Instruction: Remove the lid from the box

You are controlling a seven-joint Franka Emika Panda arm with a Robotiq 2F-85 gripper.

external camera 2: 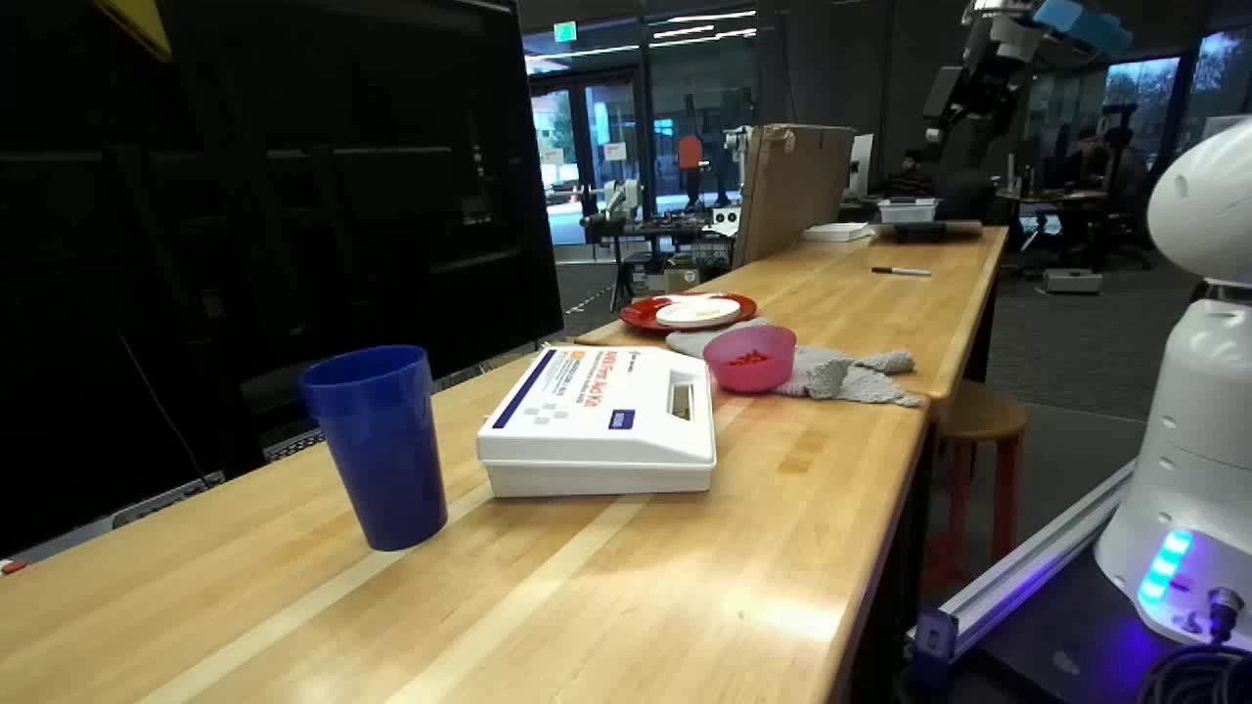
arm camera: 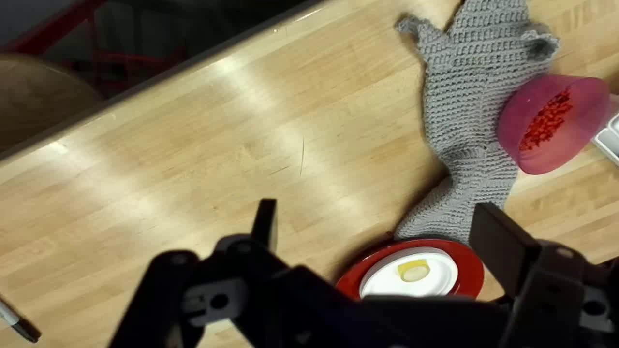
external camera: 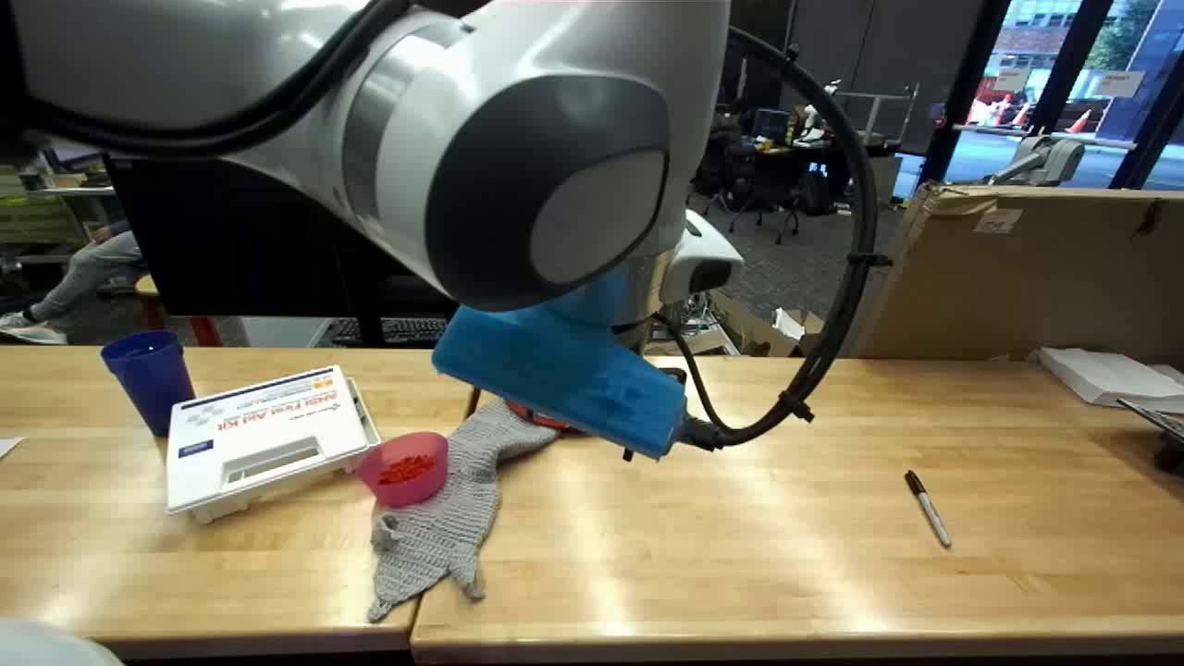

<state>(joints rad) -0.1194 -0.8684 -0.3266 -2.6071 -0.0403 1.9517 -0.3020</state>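
Observation:
A white first aid kit case (external camera: 264, 425) with red print and a dark blue stripe lies shut on the table; it also shows in an exterior view (external camera 2: 599, 420), and its edge shows in the wrist view (arm camera: 610, 137). No blue-sided box and no separate white lid with a red stripe can be made out in any view. My gripper (arm camera: 377, 217) is open and empty, its fingers wide apart. It hangs above the table, apart from the case. It shows small and dark in an exterior view (external camera 2: 963, 108); elsewhere the blue-covered wrist mostly hides it.
A pink bowl (external camera: 404, 470) with red bits stands on a grey knitted cloth (external camera: 444, 527) beside the case. A blue cup (external camera 2: 381, 445) stands near the case. A red plate (arm camera: 471, 270) holds white plates. A marker (external camera: 928, 509) and a brown carton (external camera: 1036, 277) are farther along.

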